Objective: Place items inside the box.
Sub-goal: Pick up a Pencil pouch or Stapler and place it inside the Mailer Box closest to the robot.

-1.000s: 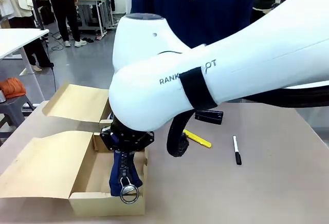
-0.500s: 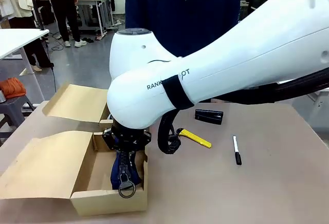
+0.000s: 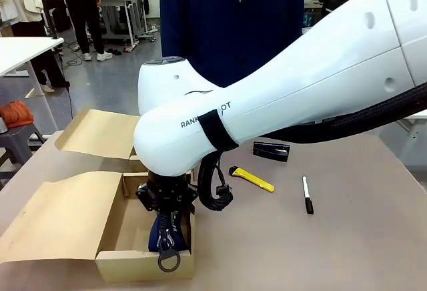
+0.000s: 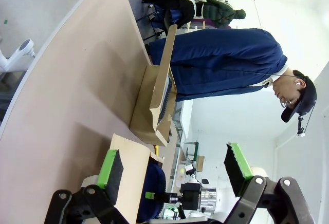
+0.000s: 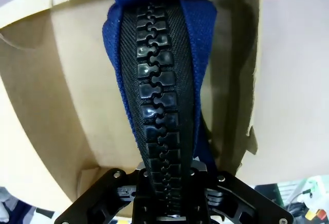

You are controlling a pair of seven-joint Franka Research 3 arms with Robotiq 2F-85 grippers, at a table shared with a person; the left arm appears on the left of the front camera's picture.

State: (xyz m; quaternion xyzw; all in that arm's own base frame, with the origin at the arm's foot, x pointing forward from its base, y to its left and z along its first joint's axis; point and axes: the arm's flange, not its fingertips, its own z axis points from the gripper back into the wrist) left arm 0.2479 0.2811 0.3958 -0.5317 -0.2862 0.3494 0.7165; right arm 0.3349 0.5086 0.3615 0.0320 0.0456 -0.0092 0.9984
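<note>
Down at the lower left of the front view, on the brown table point(image 3: 347, 237), the open tan cardboard box point(image 3: 133, 265) holds the navy zip pencil pouch point(image 3: 162, 236). The right fingers point(image 5: 226, 185) clamp it upright. The left fingers point(image 4: 110, 168) gape empty. Right of centre lie the yellow utility knife point(image 3: 253, 179) and the black-capped white marker point(image 3: 307, 195).

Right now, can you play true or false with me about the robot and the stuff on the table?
1. The right gripper grips the navy pouch at the cardboard box. True.
2. The yellow utility knife is in the box. False: it lies on the table.
3. The left gripper is open. True.
4. The marker stands upright. False: it lies flat on the table.
</note>
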